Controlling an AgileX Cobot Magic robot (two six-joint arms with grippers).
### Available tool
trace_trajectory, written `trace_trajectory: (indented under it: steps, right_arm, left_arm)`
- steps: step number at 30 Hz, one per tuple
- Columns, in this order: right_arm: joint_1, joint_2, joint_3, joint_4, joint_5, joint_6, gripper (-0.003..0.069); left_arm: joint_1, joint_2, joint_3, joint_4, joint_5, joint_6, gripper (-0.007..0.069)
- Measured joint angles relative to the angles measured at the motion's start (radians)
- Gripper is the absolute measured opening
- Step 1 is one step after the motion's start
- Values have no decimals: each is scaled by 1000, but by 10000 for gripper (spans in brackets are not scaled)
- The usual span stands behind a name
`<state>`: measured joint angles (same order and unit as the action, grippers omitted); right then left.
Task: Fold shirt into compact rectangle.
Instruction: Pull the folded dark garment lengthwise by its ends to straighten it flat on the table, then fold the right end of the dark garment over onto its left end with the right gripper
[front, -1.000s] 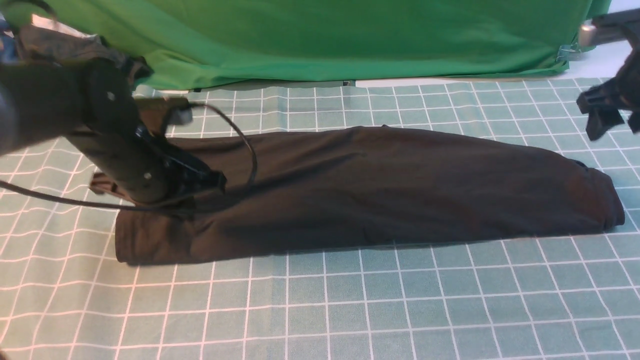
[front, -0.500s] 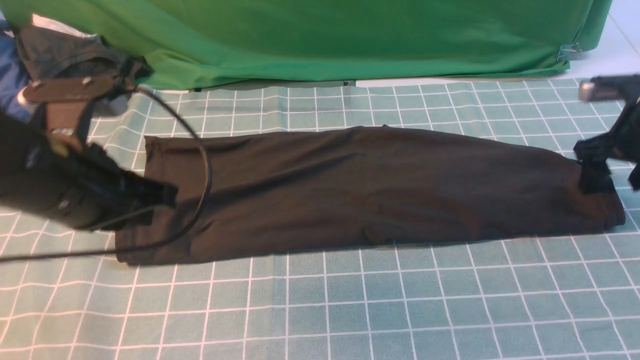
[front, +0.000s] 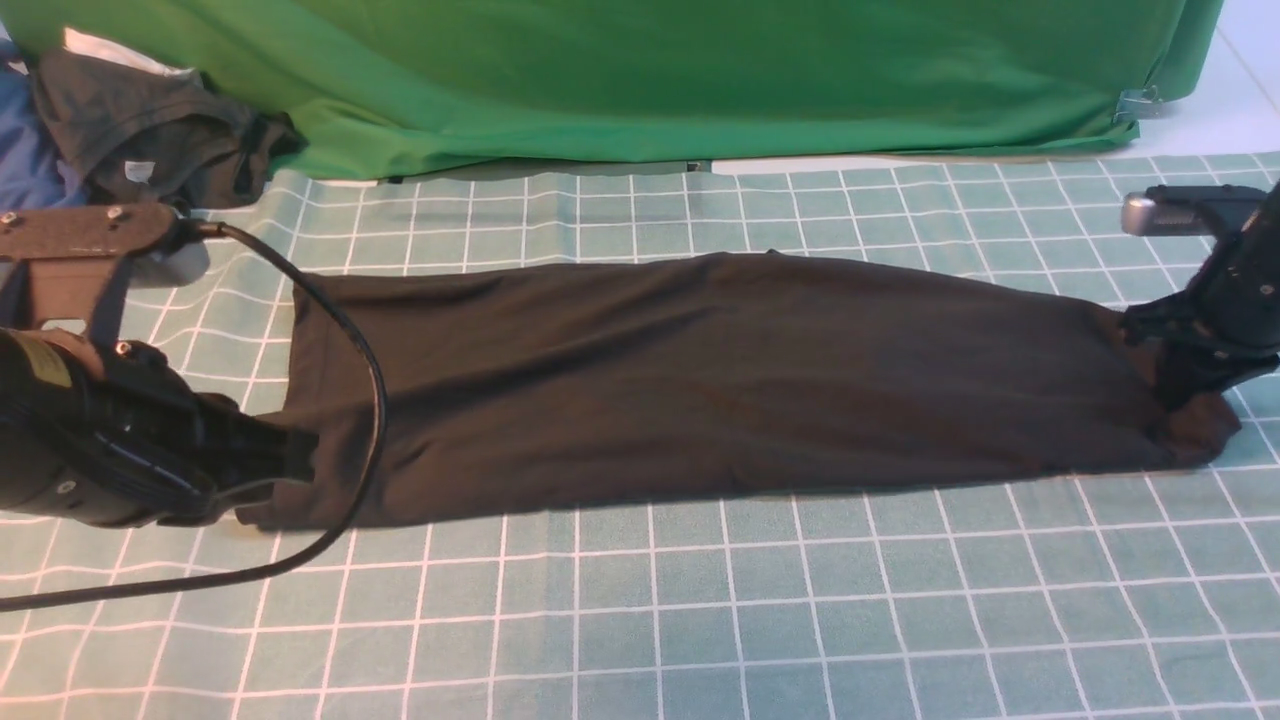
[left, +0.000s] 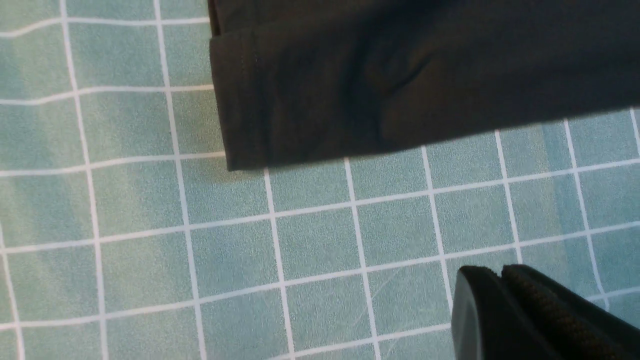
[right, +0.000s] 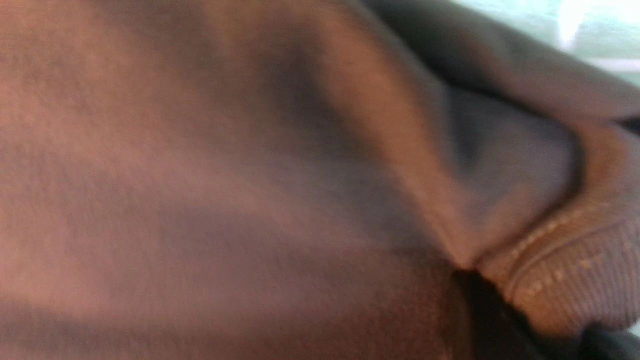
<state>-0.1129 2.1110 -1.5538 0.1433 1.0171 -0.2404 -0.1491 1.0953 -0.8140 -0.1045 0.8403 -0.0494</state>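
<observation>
Crosswise fold starting: right fingers (front: 1190, 370) clamp the shirt (front: 700, 380) at three o'clock, left fingers (left: 530, 310) together, empty; next, carry toward nine.

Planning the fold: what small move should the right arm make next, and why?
Probably lift the right end of the shirt slightly: the right gripper seems shut on that bunched end, and the strip lies long, not yet halved.

Left gripper (front: 300, 458) has been pulled back off the shirt (front: 700, 380) to its near-left corner; cable (front: 372, 400) now draped across that end. Right gripper (front: 1185, 392) has been lowered onto the right end, where cloth is now bunched and pinched.
</observation>
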Motion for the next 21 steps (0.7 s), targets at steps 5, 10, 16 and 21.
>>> trace_trajectory:
  steps: [5,10,16,21]
  right_arm:
    - [-80,-88,0,-25,28,2,54]
    - [-123,-140,0,-47,70,7,54]
    - [-92,-240,0,-47,83,7,53]
    - [-67,-295,0,-45,62,3,53]
  left_arm:
    - [0,-35,0,42,10,-14,6]
    - [0,-55,0,133,45,-85,6]
    - [0,-55,0,136,46,-103,6]
    - [0,2,-46,104,4,-126,7]
